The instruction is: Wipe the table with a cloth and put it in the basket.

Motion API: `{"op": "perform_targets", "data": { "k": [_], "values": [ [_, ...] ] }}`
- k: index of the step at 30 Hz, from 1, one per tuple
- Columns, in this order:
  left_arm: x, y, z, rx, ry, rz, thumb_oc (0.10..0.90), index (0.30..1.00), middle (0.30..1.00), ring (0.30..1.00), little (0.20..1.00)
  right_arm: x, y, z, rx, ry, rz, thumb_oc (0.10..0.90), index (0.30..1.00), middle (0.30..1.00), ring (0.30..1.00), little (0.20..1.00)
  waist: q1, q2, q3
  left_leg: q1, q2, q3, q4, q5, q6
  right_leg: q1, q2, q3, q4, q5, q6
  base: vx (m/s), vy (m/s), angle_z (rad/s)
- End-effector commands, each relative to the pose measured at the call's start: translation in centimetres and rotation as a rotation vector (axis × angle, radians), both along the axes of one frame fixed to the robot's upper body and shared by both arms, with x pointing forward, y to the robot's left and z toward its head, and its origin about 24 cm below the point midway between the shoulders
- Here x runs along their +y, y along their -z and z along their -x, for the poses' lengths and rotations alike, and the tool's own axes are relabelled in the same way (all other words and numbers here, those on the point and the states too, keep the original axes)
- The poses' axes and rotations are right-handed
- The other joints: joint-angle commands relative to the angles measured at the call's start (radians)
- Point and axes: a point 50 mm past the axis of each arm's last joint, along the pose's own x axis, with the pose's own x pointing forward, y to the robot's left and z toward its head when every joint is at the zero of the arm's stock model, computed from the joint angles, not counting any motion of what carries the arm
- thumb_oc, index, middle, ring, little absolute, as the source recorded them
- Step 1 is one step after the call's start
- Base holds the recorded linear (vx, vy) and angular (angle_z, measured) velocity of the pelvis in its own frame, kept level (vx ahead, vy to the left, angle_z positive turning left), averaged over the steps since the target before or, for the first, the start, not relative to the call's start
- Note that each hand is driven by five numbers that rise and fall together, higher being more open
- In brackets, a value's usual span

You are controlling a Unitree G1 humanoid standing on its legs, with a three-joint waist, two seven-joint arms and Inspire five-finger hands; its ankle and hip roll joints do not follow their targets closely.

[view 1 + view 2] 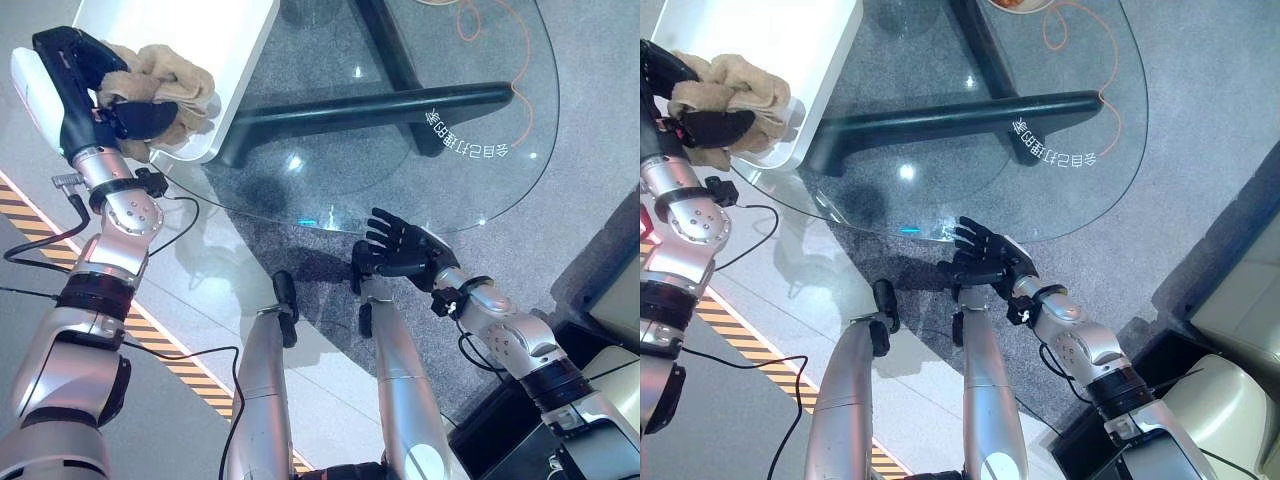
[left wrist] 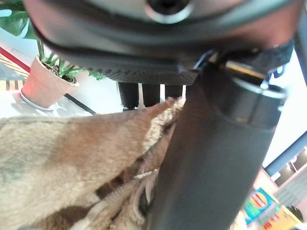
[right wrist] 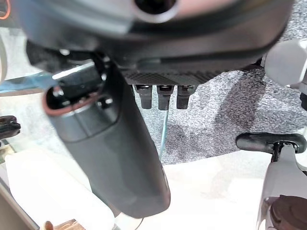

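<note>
A tan cloth (image 1: 160, 80) is bunched in my left hand (image 1: 135, 118), whose fingers and thumb curl round it. I hold it over the near corner of the white basket (image 1: 230, 60), which stands on the left part of the round glass table (image 1: 420, 160). The left wrist view shows the cloth (image 2: 62, 158) pressed against the thumb (image 2: 216, 158). My right hand (image 1: 400, 250) hovers at the table's near edge, its fingers spread and straight, holding nothing. In the right wrist view its fingers (image 3: 163, 96) point at the glass edge.
Under the glass runs the table's black base (image 1: 370, 105). An orange line (image 1: 1110, 110) curls on the glass beyond. Yellow-black hazard tape (image 1: 30, 215) marks the floor at the left. A potted plant (image 2: 41, 84) stands in the background.
</note>
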Motion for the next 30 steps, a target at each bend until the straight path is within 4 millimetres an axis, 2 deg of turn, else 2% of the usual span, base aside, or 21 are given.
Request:
{"op": "perform_targets", "data": {
  "k": [1, 5, 17, 19, 27, 28, 29, 30],
  "values": [
    [1.7, -8.8, 3.6, -0.377, -0.128, -0.069, 0.100, 0.300, 0.300, 0.300, 0.200, 0.4, -3.3, 0.1, -0.142, -0.083, -0.067, 0.800, 0.900, 0.900, 0.900, 0.900, 0.014, -0.011, -0.024, 0.048, -0.037, 0.061, -0.144, 0.066, 0.063, 0.027, 0.023, 0.011, -0.053, 0.000, 0.012, 0.00, 0.036, 0.02],
    [1.5, -10.3, 3.6, -0.411, -0.148, -0.039, 0.100, 0.300, 0.300, 0.300, 0.200, 0.7, -3.9, -0.1, -0.148, -0.094, -0.075, 0.800, 0.900, 0.900, 0.900, 0.900, 0.007, -0.014, -0.024, 0.035, -0.040, 0.055, -0.156, 0.063, 0.060, -0.001, 0.023, 0.008, -0.052, 0.006, 0.016, -0.01, 0.033, 0.01],
    [1.0, -11.9, 3.1, -0.417, -0.186, -0.055, 0.100, 0.300, 0.300, 0.300, 0.200, 0.7, -4.3, -0.5, -0.160, -0.086, -0.084, 0.800, 0.900, 0.900, 0.900, 0.900, -0.018, -0.027, -0.024, 0.030, -0.043, 0.053, -0.179, 0.061, 0.059, -0.029, 0.032, 0.016, -0.057, 0.022, 0.019, 0.00, 0.008, 0.01],
    [0.6, -12.7, 2.8, -0.395, -0.194, -0.085, 0.100, 0.300, 0.300, 0.300, 0.200, 0.7, -4.3, -0.5, -0.161, -0.092, -0.090, 0.800, 0.900, 0.900, 0.900, 0.900, -0.029, -0.036, -0.024, 0.031, -0.040, 0.055, -0.183, 0.061, 0.055, -0.029, 0.035, 0.017, -0.063, 0.027, 0.019, 0.00, 0.000, 0.00],
    [-0.2, -13.1, 1.6, -0.284, -0.167, -0.113, 0.100, 0.300, 0.300, 0.300, 0.200, 0.9, -4.2, -0.6, -0.161, -0.113, -0.101, 0.800, 0.900, 0.900, 0.900, 0.900, -0.049, -0.050, -0.024, 0.037, -0.042, 0.057, -0.201, 0.064, 0.051, -0.030, 0.044, 0.022, -0.080, 0.039, 0.021, 0.00, -0.001, -0.01],
    [0.0, -12.9, 1.3, -0.254, -0.164, -0.096, 0.119, 0.316, 0.316, 0.316, 0.219, 1.0, -4.1, -0.6, -0.164, -0.113, -0.103, 0.800, 0.900, 0.900, 0.900, 0.900, -0.050, -0.051, -0.024, 0.037, -0.044, 0.056, -0.203, 0.065, 0.050, -0.030, 0.044, 0.022, -0.083, 0.040, 0.021, 0.00, -0.010, -0.09],
    [0.1, -12.8, 1.1, -0.224, -0.162, -0.083, 0.180, 0.368, 0.368, 0.368, 0.280, 1.1, -4.1, -0.7, -0.166, -0.113, -0.103, 0.800, 0.900, 0.900, 0.900, 0.900, -0.051, -0.052, -0.024, 0.037, -0.044, 0.056, -0.206, 0.067, 0.048, -0.029, 0.044, 0.023, -0.087, 0.041, 0.022, 0.00, -0.016, -0.10],
    [0.4, -12.5, 0.9, -0.198, -0.165, -0.070, 0.586, 0.716, 0.716, 0.716, 0.686, 1.1, -4.1, -0.7, -0.166, -0.113, -0.104, 0.800, 0.900, 0.900, 0.900, 0.900, -0.052, -0.053, -0.024, 0.035, -0.044, 0.053, -0.204, 0.067, 0.049, -0.032, 0.046, 0.024, -0.084, 0.042, 0.021, 0.00, -0.015, -0.07]
  ]
}}
